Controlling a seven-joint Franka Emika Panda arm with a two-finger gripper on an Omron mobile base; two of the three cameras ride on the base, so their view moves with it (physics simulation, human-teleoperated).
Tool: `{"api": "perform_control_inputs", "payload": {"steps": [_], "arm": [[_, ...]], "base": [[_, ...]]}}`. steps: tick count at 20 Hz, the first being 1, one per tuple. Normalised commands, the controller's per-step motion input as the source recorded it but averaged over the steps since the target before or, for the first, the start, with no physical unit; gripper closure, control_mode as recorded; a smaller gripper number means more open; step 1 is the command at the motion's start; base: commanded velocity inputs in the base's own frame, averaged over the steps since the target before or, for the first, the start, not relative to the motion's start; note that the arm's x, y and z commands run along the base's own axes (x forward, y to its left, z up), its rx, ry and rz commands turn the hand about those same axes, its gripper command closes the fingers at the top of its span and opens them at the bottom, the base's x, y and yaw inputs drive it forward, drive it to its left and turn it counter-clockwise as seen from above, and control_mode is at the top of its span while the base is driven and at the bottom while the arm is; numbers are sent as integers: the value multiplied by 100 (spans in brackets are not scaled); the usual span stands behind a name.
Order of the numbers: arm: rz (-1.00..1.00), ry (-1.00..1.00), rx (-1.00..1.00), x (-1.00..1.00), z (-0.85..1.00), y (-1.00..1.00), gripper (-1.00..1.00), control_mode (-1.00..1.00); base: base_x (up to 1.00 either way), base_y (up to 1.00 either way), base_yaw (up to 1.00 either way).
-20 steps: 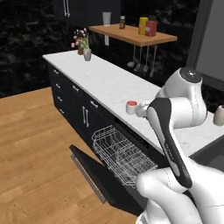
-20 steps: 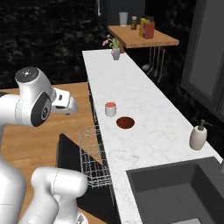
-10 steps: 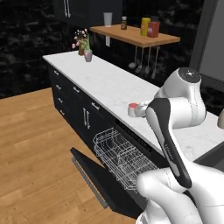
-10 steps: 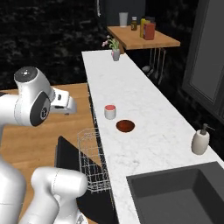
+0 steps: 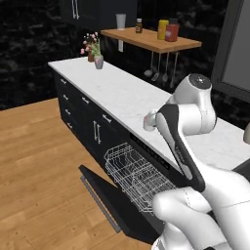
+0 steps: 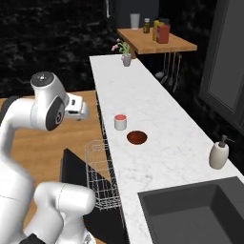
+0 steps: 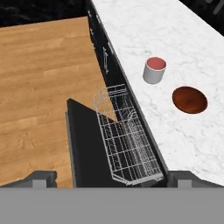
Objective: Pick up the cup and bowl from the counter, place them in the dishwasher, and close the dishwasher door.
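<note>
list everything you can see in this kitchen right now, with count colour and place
cup: 1, light grey with red-pink inside, upright on the counter near its front edge
bowl: 1, reddish-brown, on the counter beside the cup, apart from it
counter: 1, white marble, over black cabinets
dishwasher door: 1, black, dropped open
wire rack: 1, white, pulled out over the open door
soap dispenser: 1, beige, on the counter by the sink
sink: 1, dark grey, set in the counter's near end
flower vase: 1, grey with pink flowers, far end of the counter
wooden shelf: 1, brown, on the wall, holding jars and bottles
gripper: 1, dark finger tips, open, above the open dishwasher
</note>
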Motion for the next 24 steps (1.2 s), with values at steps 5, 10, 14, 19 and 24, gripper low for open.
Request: {"api": "perform_control_inputs", "payload": {"steps": [5,10,14,19,24], "arm": [[1,18,-1,100,-40,-18,-100,-100],[0,16,-2,100,-46,-15,-100,-100],[0,1,-1,76,-36,-24,-100,-100],[0,0,-2,77,-33,-19,-100,-100],[0,0,-1,79,-15,-17,-100,-100]], "base": [[0,0,0],[0,0,0],[0,0,0],[0,0,0],[0,0,0]]}}
